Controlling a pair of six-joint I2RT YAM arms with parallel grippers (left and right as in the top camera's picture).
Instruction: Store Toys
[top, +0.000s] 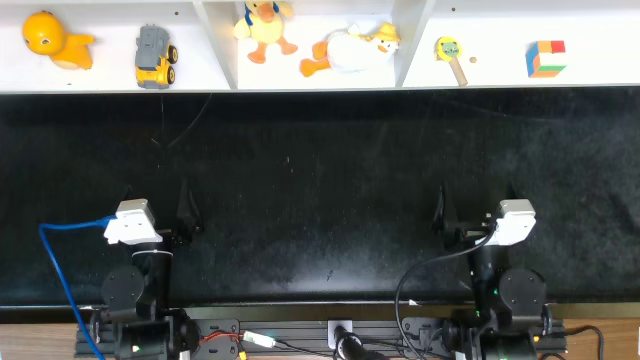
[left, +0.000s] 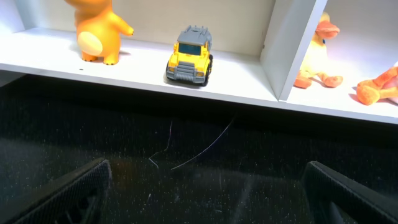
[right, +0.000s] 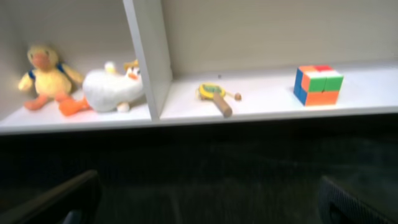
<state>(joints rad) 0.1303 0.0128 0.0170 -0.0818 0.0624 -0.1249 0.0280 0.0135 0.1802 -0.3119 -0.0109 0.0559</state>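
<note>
Your left hand (left: 205, 199) sits well above the counter (top: 320, 200) near its base, fingers spread wide and holding nothing.

All the toys you can see stand on the white shelf (top: 300, 82) at the far edge, so the storing looks done.

- **Left compartment:** The orange duck (top: 55, 40) looks like smooth, hard plastic and is probably slippery, so take it across the narrow body. The yellow truck (top: 155, 55) beside it is rigid and may roll on its wheels, so pinch it across the cab sides.
- **Middle compartment:** The yellow plush duck (top: 265, 30) sits upright, and the white plush bird (top: 355, 48) lies on its side just beside it. Both should be light and soft and will squash, so close deep on the body rather than on a foot.
- **Right compartment:** The rattle (top: 452, 55) is small, lies flat and is likely light. Its handle is the place to grip. The colour cube (top: 546, 58), well apart from it, is stiff and flat-faced, so two opposite faces should hold well.

Your right hand (right: 205, 199) is also well above the counter near its base, opened wide and carrying nothing.

The counter has a dark, matte covering with faint scratches. Upright dividers (top: 222, 40) split the shelf, so judge your clearance there. A blue cable (top: 60, 260) loops beside the left arm.
</note>
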